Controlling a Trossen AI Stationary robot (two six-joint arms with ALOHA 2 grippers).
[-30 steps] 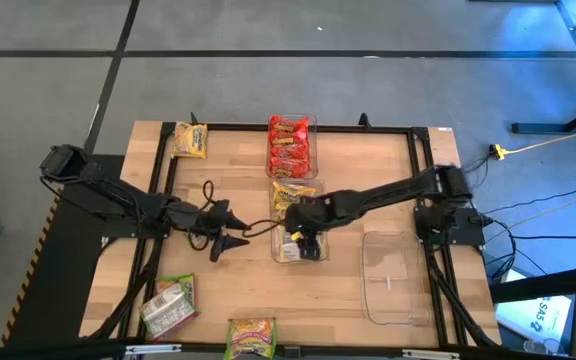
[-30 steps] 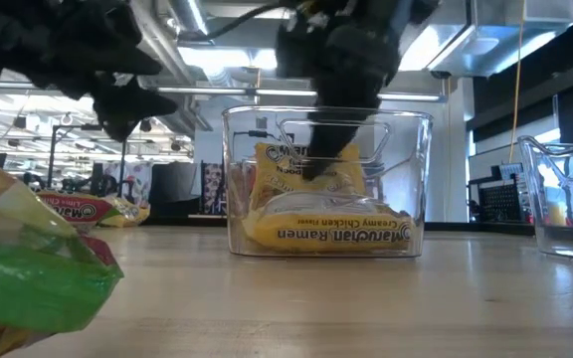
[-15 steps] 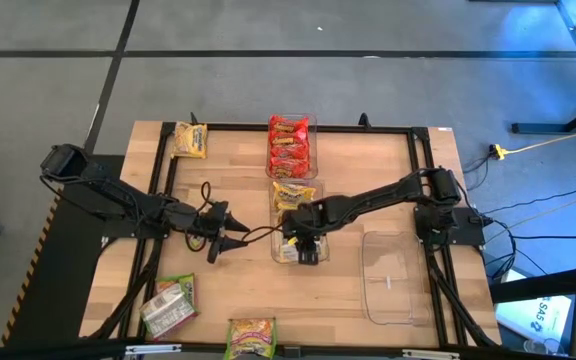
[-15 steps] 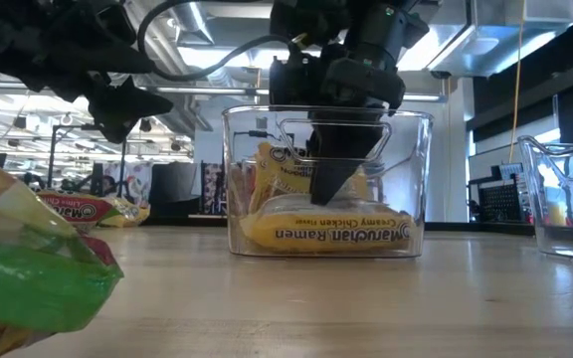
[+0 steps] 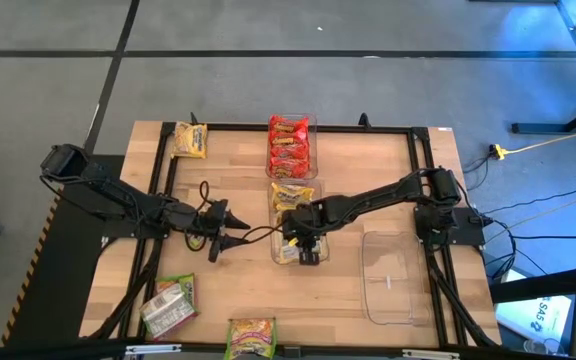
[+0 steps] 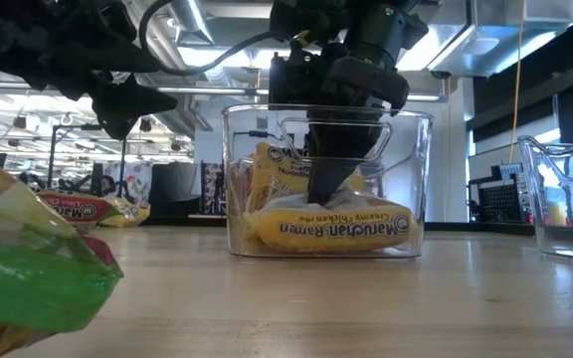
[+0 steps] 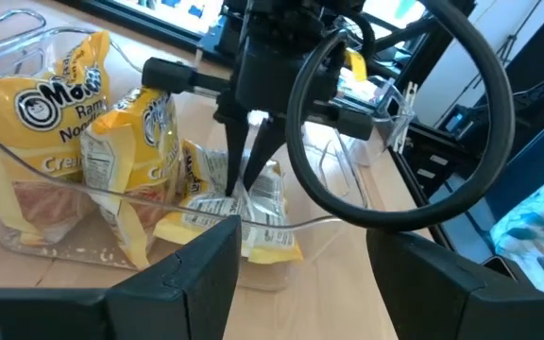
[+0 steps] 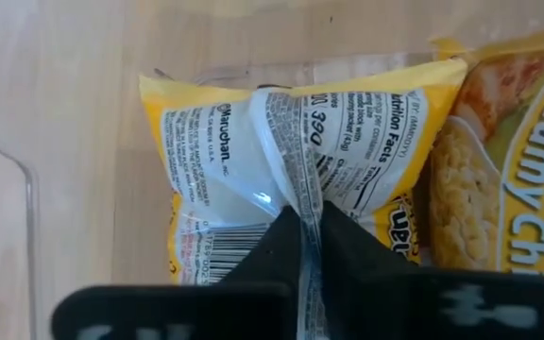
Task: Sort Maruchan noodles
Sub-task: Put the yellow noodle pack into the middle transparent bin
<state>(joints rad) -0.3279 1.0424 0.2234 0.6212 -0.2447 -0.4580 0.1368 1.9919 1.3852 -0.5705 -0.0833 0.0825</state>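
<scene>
Your right gripper (image 5: 306,250) is down inside the middle clear bin (image 5: 316,188), its two fingers pressed together on the back seam fin of a yellow packet (image 8: 291,132), so treat it as clamped on that packet. The right wrist view shows the thin crimped flap running straight between the pads, with the packet lying label side down and its nutrition panel facing the camera. The packet hangs directly under the tool, not off to either side, and its long axis appears to run across the bin's width, from left to right. From table height the yellow packet (image 6: 331,227) sits low at the near end of the bin, with other yellow packets (image 7: 55,104) standing on edge behind it. What matters for you is that the grip is on a narrow flap at mid-body, so the packet will probably swing or tilt if you lift or turn. If you mean to leave it here, parting the fingers should drop it flat where it lies. Your left gripper (image 5: 230,233) hovers apart from the bin on the bin's left side, fingers spread and empty, pointing at it; it is the nearer arm for the loose packets (image 5: 172,303) at the table's near left edge and the lone yellow one (image 5: 190,140) at the far left corner.
</scene>
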